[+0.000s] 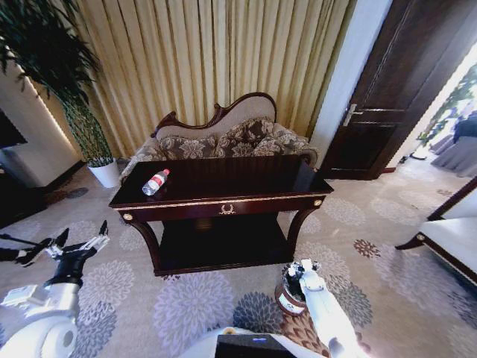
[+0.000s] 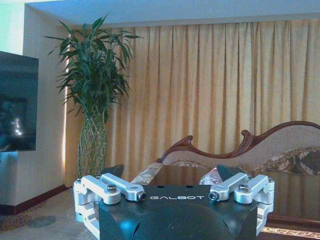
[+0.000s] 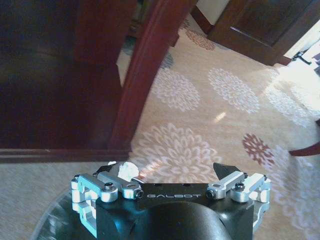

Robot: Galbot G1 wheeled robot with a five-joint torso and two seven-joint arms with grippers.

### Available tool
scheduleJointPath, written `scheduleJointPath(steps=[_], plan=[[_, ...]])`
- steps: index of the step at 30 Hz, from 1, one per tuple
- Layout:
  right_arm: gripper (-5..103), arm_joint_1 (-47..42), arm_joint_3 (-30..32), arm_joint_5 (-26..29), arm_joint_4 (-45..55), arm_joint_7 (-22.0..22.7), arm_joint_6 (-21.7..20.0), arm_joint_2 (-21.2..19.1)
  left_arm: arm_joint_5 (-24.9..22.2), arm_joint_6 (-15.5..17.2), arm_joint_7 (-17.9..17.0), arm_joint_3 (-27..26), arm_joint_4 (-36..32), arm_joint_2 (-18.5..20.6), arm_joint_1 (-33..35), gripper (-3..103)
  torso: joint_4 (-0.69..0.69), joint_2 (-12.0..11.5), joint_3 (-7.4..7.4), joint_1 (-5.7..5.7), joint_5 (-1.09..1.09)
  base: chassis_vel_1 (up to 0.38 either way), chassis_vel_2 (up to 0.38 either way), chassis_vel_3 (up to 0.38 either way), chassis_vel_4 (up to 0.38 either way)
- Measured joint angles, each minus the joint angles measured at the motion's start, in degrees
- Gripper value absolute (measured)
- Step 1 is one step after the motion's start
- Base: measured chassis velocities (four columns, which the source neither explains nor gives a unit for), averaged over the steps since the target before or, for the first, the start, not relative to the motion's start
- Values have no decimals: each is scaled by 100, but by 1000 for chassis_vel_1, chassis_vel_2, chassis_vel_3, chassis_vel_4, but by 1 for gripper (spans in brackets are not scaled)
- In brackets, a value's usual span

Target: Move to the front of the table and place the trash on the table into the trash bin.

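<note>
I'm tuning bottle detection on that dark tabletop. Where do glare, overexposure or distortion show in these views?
Head view: wide-angle bending at the edges, blown-out light at the far right, and the glossy table mirrors the sofa near the bottle. Left wrist view: evenly lit curtains. Right wrist view: overexposed upper right corner, dark table underside.

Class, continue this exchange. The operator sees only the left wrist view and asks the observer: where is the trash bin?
Observer: The trash bin stands on the carpet, near the table's front right leg.
Operator: Where is the right gripper?
Observer: The right gripper hangs open directly over the bin.
Operator: Is anything near its fingers?
Observer: A white wad shows beside one finger; whether it lies in the bin, I cannot tell.
</note>
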Motion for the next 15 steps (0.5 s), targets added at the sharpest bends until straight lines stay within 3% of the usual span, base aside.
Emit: scheduleJointPath(steps=[15], plan=[[100, -347, 40, -192, 281, 0, -46, -115, -41, -12, 11, 30, 27, -35, 2, 100, 0, 0, 0, 0, 0, 0, 0, 0, 0]])
